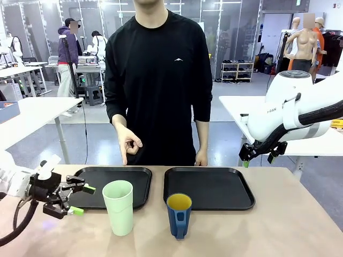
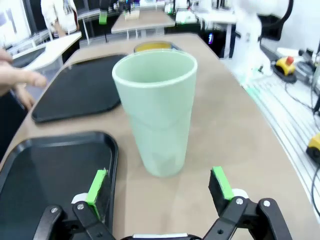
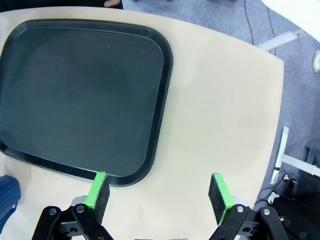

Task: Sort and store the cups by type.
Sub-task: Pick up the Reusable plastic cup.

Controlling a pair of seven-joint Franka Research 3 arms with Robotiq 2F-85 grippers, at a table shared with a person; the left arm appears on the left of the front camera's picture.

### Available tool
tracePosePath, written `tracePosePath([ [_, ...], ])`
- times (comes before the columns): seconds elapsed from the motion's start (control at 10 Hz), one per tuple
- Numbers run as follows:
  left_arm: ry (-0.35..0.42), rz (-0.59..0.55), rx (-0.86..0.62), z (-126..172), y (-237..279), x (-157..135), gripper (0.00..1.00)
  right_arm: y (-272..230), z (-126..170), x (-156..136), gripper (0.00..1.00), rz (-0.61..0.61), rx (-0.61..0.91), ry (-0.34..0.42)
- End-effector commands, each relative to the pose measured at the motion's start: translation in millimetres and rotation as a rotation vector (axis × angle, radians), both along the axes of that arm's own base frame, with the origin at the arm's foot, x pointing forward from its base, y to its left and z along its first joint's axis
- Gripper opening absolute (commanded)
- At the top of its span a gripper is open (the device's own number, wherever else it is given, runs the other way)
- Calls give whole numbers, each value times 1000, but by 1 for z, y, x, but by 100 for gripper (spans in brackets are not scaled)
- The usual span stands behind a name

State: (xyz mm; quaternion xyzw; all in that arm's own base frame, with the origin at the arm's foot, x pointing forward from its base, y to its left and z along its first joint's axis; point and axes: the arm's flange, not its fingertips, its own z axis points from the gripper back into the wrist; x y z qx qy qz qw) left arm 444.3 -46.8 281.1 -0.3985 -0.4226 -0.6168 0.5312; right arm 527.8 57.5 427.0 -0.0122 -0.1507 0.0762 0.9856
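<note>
A tall pale mint-green tumbler [image 1: 119, 207] stands upright on the table in front of the left black tray [image 1: 136, 179]. To its right stands a dark blue mug [image 1: 178, 215] with a yellow inside, in front of the right black tray [image 1: 214, 190]. My left gripper [image 1: 83, 200] is open just left of the tumbler, level with it and apart from it. In the left wrist view the tumbler [image 2: 157, 110] stands beyond the open left gripper [image 2: 159, 181], with the mug's rim [image 2: 152, 46] behind it. My right gripper [image 1: 258, 160] hangs open above the table's right side, holding nothing. The right wrist view shows the right gripper [image 3: 159, 192] over the right tray's [image 3: 85, 95] corner.
A person stands at the far side; one hand [image 1: 128, 143] is raised above the left tray's back edge. Both trays hold nothing. Bare table lies right of the right tray [image 3: 220, 100]. The mug's edge [image 3: 7, 197] shows at the right wrist view's bottom left.
</note>
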Motion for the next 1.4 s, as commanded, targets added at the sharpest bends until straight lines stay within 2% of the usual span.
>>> tracePosePath([
  [0.0, -19, -8, -92, -4, -7, 8, 100, 0, 1, 0, 100, 1, 0, -1],
  [0.2, -5, -4, -112, -7, -12, 7, 100, 0, 1, 0, 100, 1, 0, -1],
  [0.3, 25, -1, -100, -7, -13, 8, 100, 0, 1, 0, 100, 1, 0, -1],
  [0.9, 31, -8, -82, -6, -13, 4, 100, 0, 1, 0, 100, 1, 0, -1],
  [1.1, 64, -23, -106, -26, -20, 7, 100, 0, 1, 0, 100, 1, 0, -1],
  [1.3, 63, -35, -152, -37, -22, 4, 100, 0, 1, 0, 100, 1, 0, -1],
])
